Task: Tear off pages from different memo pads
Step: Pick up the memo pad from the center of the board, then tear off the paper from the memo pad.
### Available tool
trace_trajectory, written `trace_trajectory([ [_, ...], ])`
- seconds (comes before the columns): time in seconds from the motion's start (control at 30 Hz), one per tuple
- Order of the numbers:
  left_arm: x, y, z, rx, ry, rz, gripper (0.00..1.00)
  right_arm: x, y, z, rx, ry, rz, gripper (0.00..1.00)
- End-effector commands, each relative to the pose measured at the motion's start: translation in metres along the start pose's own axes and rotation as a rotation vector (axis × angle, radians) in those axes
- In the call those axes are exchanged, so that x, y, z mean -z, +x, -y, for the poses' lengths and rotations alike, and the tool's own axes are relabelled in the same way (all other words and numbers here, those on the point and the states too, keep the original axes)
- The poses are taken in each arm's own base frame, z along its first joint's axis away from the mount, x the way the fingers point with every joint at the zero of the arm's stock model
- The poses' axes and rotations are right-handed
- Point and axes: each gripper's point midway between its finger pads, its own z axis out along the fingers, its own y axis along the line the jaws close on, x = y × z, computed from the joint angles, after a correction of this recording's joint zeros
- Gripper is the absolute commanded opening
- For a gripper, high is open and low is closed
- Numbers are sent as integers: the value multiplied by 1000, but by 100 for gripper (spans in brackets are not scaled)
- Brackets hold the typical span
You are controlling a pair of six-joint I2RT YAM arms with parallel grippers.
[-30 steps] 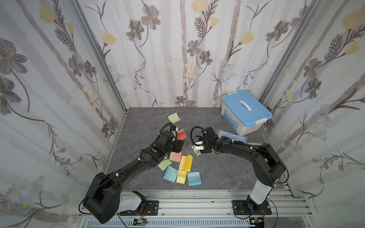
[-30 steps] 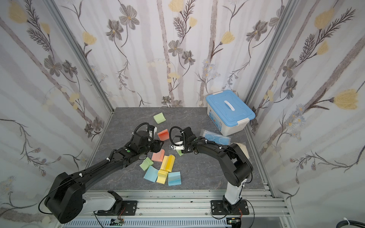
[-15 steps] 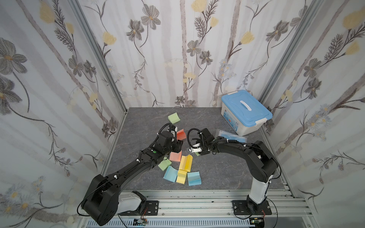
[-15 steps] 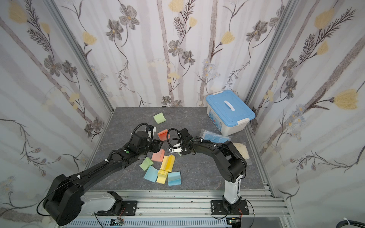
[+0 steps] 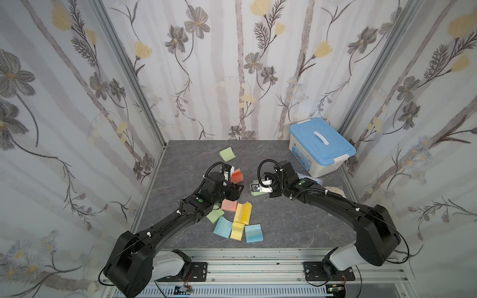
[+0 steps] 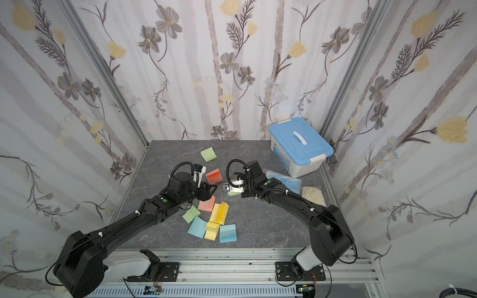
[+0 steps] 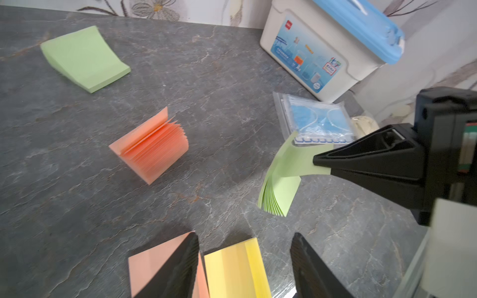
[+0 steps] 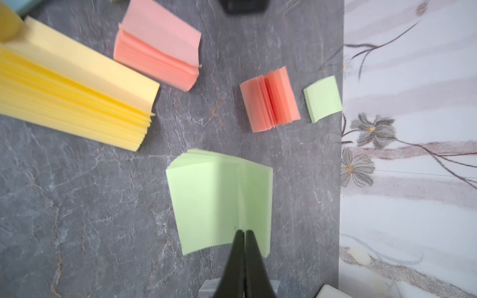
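1. The right fingers [image 8: 242, 245] are pinched fully together on the edge of the top green page [image 8: 255, 193], which buckles into a ridge just ahead of the tips
2. That page belongs to the green memo pad [image 7: 280, 192], near the middle of the tabletop [image 5: 284, 227], between a fanned salmon pad [image 7: 152, 149] and the mask packet [image 7: 317, 121]. In the left wrist view the block hangs tilted below the lifted page, leaves splayed. Whether its lower edge touches the tabletop cannot be told
3. The left fingers [image 7: 178, 268] stand about half open with nothing between them, hovering over a pale salmon pad [image 7: 152, 260] and a yellow pad [image 7: 232, 263] in the cluster nearer the front edge
4. The step in hand looks like the tear itself: the grip is made, the page not yet parted from its block
5. The next move probably calls for the block to be pinned, and the free left fingers are near. The right side would then peel away from the glued edge. An unanchored pull would likely drag the whole pad along
6. Another green pad [image 5: 227, 154] lies toward the back edge and the blue-lidded box [image 5: 321, 144] sits in the back right corner, both well apart
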Motion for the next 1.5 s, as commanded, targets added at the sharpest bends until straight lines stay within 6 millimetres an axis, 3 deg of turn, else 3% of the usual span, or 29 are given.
trace_trajectory([
  [0.0,3,-13,29,8,155,39,67,18,-22,3,-97,21,114,0],
  [0.23,6,-14,47,31,256,35,70,48,-47,3,-184,55,253,0],
  [0.37,8,-11,56,15,299,31,70,53,-52,3,-205,54,283,0],
  [0.4,8,-10,57,12,305,25,69,49,-48,-7,-216,29,278,0],
  [0.63,0,-2,55,-5,274,-4,68,53,-57,-14,-243,-7,339,0],
  [1.17,-8,16,66,-45,302,-51,64,64,-66,-1,-325,1,377,0],
  [1.23,-12,16,61,-41,270,-58,59,68,-69,-2,-325,-4,393,0],
  [1.37,-16,16,58,-36,249,-70,31,69,-67,1,-339,5,386,0],
  [1.47,-16,14,54,-33,223,-56,19,67,-61,3,-348,19,367,0],
])
